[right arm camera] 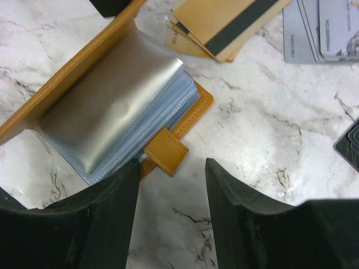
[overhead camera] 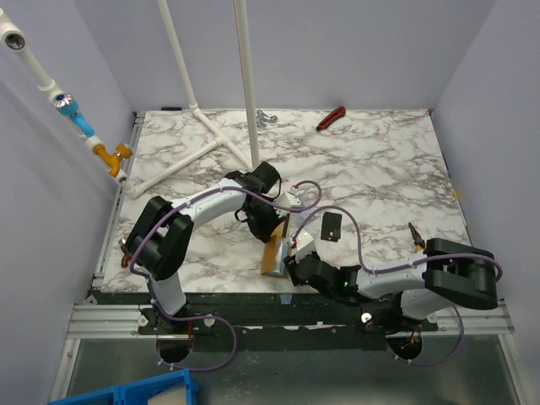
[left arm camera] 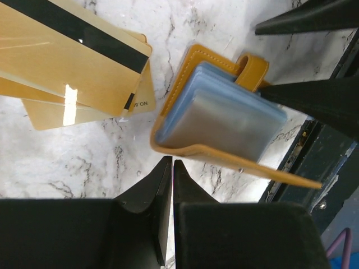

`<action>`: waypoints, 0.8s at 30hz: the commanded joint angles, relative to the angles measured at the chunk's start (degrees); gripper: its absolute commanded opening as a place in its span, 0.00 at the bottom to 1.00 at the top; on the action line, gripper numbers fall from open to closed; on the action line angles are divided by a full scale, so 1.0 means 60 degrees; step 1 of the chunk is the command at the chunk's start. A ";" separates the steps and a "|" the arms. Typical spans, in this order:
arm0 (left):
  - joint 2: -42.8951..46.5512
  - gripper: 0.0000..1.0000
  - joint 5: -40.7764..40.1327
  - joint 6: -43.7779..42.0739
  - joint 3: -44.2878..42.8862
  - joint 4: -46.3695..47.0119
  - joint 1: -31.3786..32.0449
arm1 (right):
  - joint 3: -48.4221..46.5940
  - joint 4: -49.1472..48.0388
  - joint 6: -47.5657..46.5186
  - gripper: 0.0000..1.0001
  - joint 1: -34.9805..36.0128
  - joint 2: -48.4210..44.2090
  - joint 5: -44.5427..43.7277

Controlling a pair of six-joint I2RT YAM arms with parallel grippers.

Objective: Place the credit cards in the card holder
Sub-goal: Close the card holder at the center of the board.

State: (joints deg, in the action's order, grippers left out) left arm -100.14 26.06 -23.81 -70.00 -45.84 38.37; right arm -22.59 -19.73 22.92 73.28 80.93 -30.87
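Note:
The tan card holder (left arm camera: 193, 61) lies open, its clear sleeves (right arm camera: 112, 95) fanned and one cover (right arm camera: 61, 84) standing up. Gold-tan credit cards (left arm camera: 61, 61) with a dark stripe lie stacked on the marble beside it. Pale grey cards (right arm camera: 325, 28) lie a little farther off. My left gripper (left arm camera: 171, 162) is shut, with its tips right at the raised cover's edge and nothing showing between them. My right gripper (right arm camera: 170, 168) stands open just short of the holder's strap tab (right arm camera: 165, 151), and its left finger (right arm camera: 120, 190) is against the sleeves' edge. From above, both grippers meet over the holder (overhead camera: 275, 251).
A flat black case (overhead camera: 331, 226) lies right of the holder. Small pliers (overhead camera: 415, 236) sit near the right arm. At the back are a red-handled tool (overhead camera: 332, 116), a metal clip (overhead camera: 268, 116) and a white pipe stand (overhead camera: 245, 67). The table's front edge runs close in front of the holder.

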 commanded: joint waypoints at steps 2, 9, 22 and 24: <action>-0.0427 0.07 0.0501 -0.0030 -0.0250 -0.0465 0.0135 | -0.0336 -0.1089 -0.0782 0.52 0.0710 0.1174 -0.1950; -0.0508 0.07 0.0572 -0.0153 -0.0190 -0.0597 0.0402 | -0.0665 -0.1668 -0.1037 0.30 0.1084 0.1862 -0.3365; -0.0340 0.07 0.0175 -0.0374 -0.0474 -0.0786 0.0417 | -0.0176 -0.2181 0.1149 0.05 0.1131 0.0691 -0.4321; -0.0289 0.07 0.0202 -0.0383 -0.0534 -0.0825 0.0417 | 0.0004 -0.2205 0.1534 0.03 0.1129 0.0486 -0.4267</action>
State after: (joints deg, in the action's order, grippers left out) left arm -103.13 27.53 -24.67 -71.00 -49.60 40.73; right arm -24.64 -30.39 25.17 79.79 86.39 -53.45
